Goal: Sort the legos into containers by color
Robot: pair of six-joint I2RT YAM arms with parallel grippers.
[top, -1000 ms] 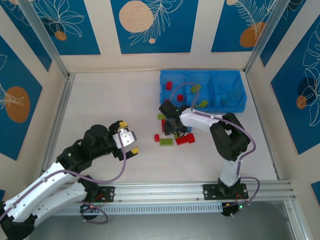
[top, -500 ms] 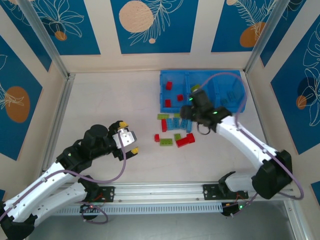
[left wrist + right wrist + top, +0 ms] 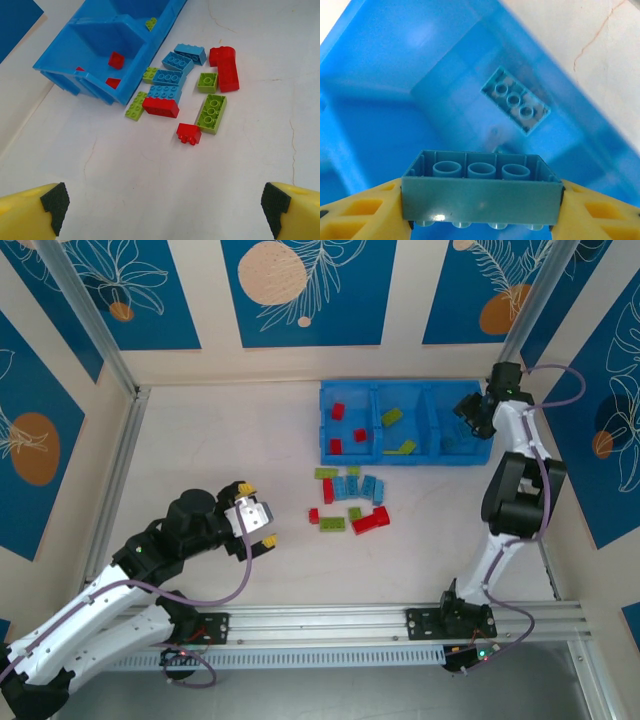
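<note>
Item: one light blue brick [image 3: 481,192], hollow underside toward the wrist camera, clamped at its short ends between the yellow fingers [image 3: 360,215] of the right pincer [image 3: 481,212].

Location: over the end compartment [image 3: 395,55] of the blue tray [image 3: 400,461], the one on the right in the overhead view.

Directly below the pincer, on that compartment's floor: a second light blue brick [image 3: 516,100], hollow underside up, apart from the held one.

Farther from the pincer along the tray: green bricks [image 3: 391,417] in the middle compartment, red bricks [image 3: 337,411] in the far one.

Left pincer [image 3: 162,212]: jaws wide apart over the bare table [image 3: 125,170].

Ahead of its fingertips, well apart from them: a loose pile [image 3: 169,77] of red, green and light blue bricks, lying on the table just beside the tray's outer wall.
</note>
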